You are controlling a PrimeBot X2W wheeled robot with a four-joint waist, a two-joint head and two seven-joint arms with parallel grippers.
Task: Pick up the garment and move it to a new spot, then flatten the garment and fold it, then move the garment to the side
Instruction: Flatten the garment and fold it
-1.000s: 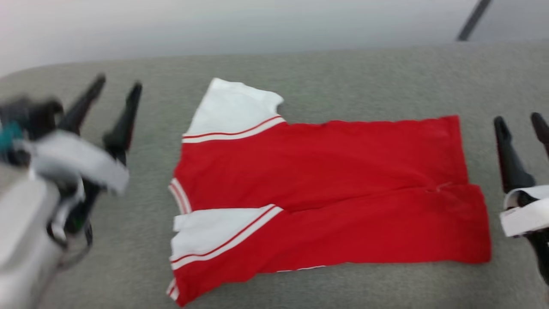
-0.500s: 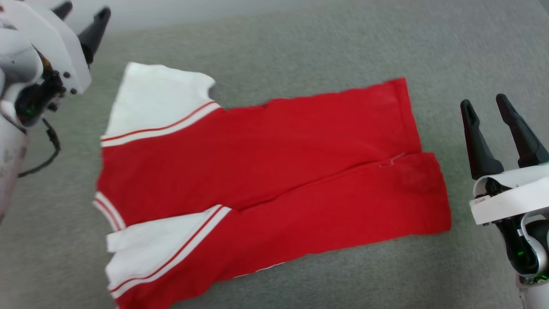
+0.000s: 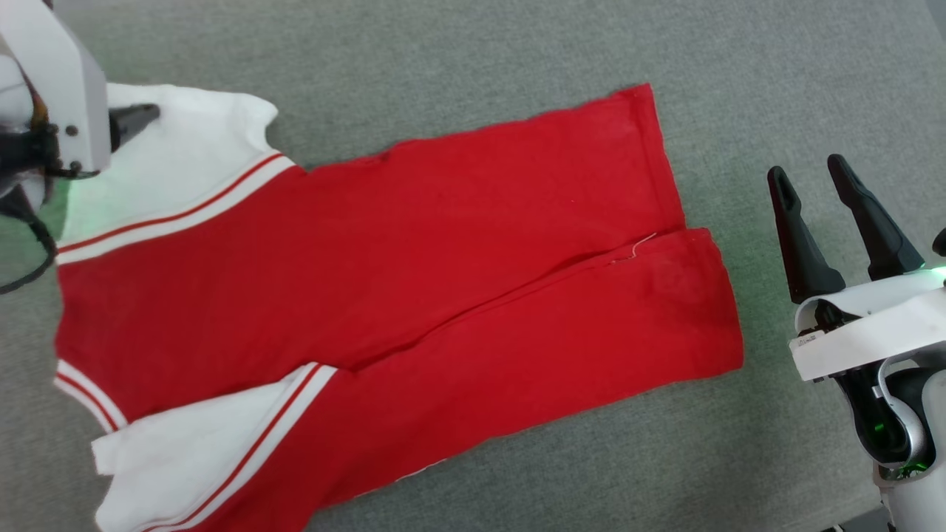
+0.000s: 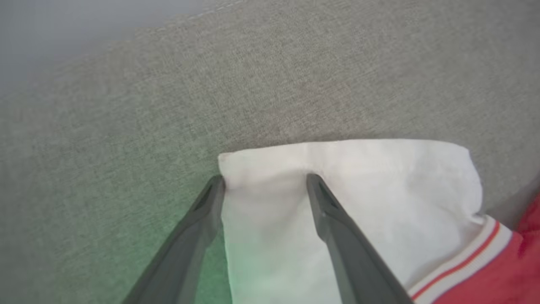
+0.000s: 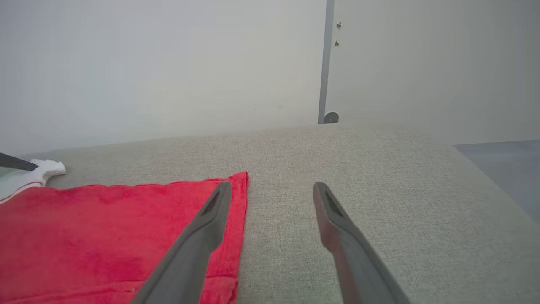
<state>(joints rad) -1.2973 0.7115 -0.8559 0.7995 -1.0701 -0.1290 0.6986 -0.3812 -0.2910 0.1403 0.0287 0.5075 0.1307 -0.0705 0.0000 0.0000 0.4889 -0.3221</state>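
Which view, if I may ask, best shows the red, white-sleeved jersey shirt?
Head view: nearly the whole red, white-sleeved jersey shirt lies spread there. Left wrist shows one white sleeve; right wrist, its red hem edge.

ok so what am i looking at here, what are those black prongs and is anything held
A two-armed robot; the black prongs are its gripper fingers. The head view looks down on a red shirt with white sleeves, lying on a grey surface. The two wrist views look along each gripper's fingers. The left gripper is open over a white sleeve's corner; the right gripper is open beside the shirt, apart from it. Nothing is held.
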